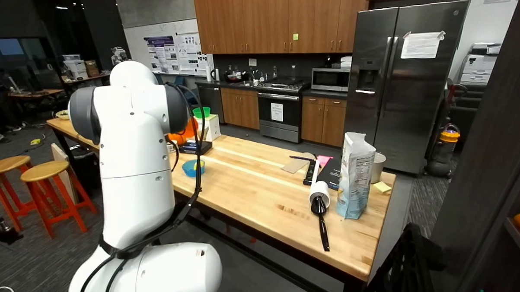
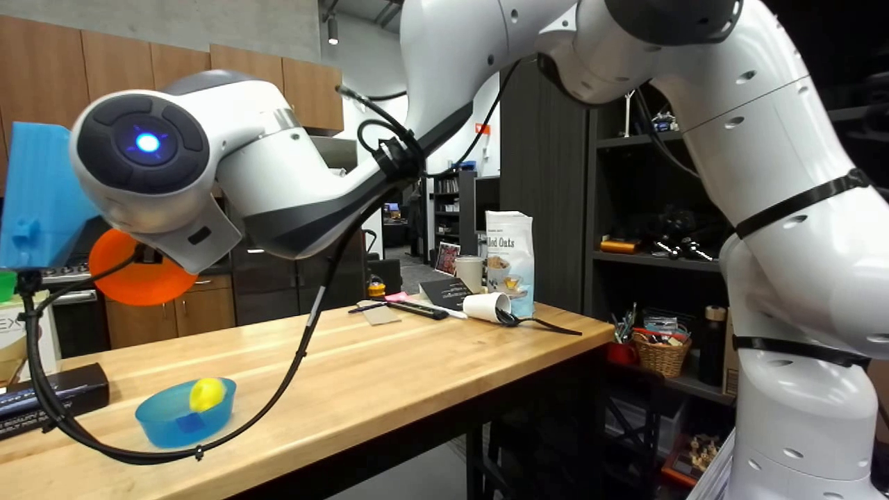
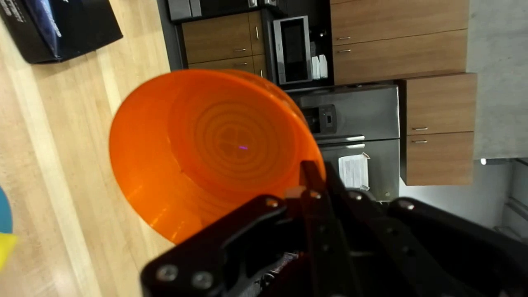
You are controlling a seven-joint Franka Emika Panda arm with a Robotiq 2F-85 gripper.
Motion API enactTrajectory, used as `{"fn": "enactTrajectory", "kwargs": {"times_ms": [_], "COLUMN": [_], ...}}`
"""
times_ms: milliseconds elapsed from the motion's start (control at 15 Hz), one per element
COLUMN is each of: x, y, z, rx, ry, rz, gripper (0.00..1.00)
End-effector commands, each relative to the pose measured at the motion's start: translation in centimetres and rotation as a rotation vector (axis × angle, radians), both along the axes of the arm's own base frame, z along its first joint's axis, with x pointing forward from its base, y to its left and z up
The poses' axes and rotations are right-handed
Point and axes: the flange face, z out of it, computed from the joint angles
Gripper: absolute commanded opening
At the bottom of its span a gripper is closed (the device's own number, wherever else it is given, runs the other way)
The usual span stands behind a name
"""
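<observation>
In the wrist view my gripper (image 3: 319,166) is shut on the rim of an orange bowl (image 3: 231,136). The bowl is tipped on its side, its inside facing the camera, and looks bare apart from a small purple glint. An exterior view shows the orange bowl (image 2: 142,274) held above the table below the wrist, where the fingers are hidden. The arm partly covers the orange bowl (image 1: 191,127) in an exterior view. On the table below is a blue bowl (image 2: 182,423) with a yellow object (image 2: 207,394) in it; both are cut off at the wrist view's left edge.
A black box (image 2: 59,396) lies near the blue bowl, and a green bowl (image 1: 201,112) sits on a white box behind. Along the wooden table (image 1: 252,181) stand an oats bag (image 1: 355,177) and a tipped white cup (image 1: 319,190) with a black utensil. Cables loop under the wrist.
</observation>
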Motion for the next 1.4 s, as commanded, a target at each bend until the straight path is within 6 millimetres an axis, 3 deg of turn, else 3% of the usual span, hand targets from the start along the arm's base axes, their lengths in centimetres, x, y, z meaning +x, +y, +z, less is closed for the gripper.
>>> {"fn": "enactTrajectory", "kwargs": {"times_ms": [0,600,1333], "x": [0.4,6.9,7.0], "y": [-0.3,-7.9,-16.3], "z": [0.4,-1.0,-11.4], "rx": [-0.027,0.222,0.644], "ry": [-0.048,0.395,0.88], "rz": [-0.04,-0.298,-0.412], "gripper": [0.01,0.01,0.01]}}
